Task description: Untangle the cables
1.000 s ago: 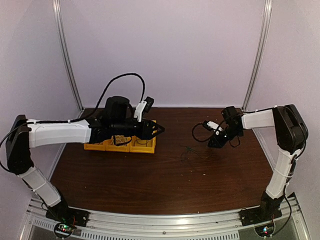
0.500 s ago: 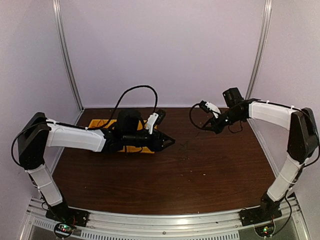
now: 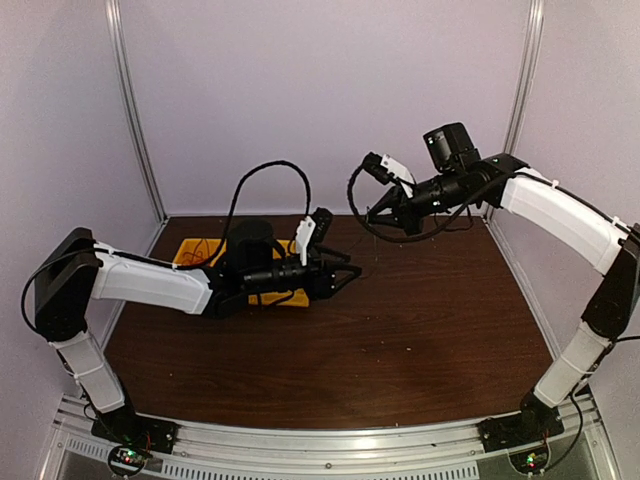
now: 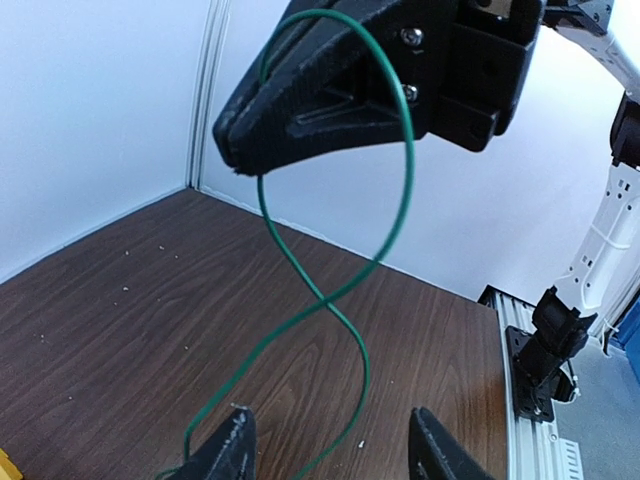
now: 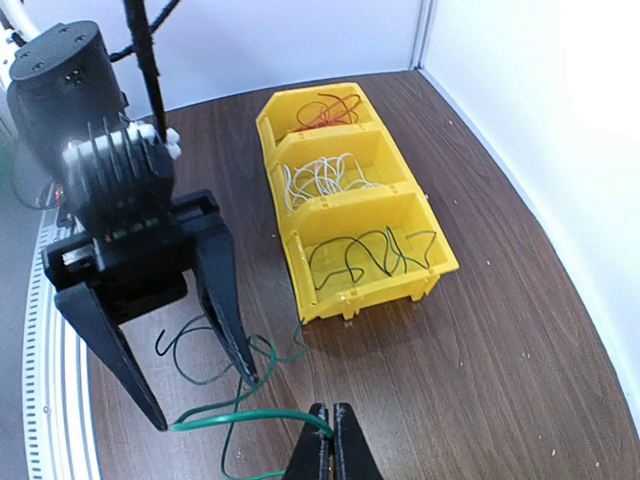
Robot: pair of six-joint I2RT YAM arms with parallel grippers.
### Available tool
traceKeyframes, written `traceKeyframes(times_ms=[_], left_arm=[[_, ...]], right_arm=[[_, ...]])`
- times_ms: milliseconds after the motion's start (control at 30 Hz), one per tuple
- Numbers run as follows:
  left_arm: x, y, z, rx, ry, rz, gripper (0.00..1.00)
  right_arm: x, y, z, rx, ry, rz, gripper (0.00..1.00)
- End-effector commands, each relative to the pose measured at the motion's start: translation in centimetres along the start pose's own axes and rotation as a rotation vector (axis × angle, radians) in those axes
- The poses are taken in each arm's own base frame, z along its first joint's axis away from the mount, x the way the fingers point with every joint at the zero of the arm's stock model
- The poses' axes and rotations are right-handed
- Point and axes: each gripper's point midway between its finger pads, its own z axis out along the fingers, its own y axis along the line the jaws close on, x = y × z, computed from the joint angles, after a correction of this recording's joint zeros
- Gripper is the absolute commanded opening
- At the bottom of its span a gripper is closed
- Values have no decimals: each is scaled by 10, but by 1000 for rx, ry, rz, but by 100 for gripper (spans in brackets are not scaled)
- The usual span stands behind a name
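While the right gripper (image 3: 375, 213) pinches 1 green wire (image 4: 385, 250) up high, the left gripper (image 3: 352, 272) has its fingers apart.
Top view: the wire is too thin to see. Left wrist view: it loops down by the left fingers, its end cut off. Right wrist view: other wires (image 5: 325, 178) sit in the yellow bin (image 5: 375, 290). Next, I think, the left must pinch it.

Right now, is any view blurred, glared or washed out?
Top view: soft, faint sheen on the table. Left wrist view: green wire sharp against a bright wall. Right wrist view: yellow bins crisp, right-hand wall washed out.
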Motion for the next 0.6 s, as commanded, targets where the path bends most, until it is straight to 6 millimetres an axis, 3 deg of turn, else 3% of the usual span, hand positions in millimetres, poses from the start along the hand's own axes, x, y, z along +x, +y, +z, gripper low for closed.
traceKeyframes(times_ms=[0, 100, 300, 367, 467, 567], left_arm=[[-36, -9, -3, -9, -131, 102, 53], [-34, -3, -4, -39, -142, 100, 47], [-33, 4, -16, -96, -178, 98, 27], [-34, 7, -19, -116, -191, 98, 29], [-33, 11, -17, -135, -183, 87, 41], [-34, 15, -14, -146, -190, 63, 44]], right_arm=[[-13, 21, 12, -83, 9, -30, 0], [-25, 26, 18, -105, -1, -44, 0], [-34, 27, 26, -134, -8, -37, 0], [-34, 27, 29, -147, -10, -29, 0], [-35, 30, 35, -173, -16, -20, 0], [-36, 33, 42, -188, -12, -15, 0]])
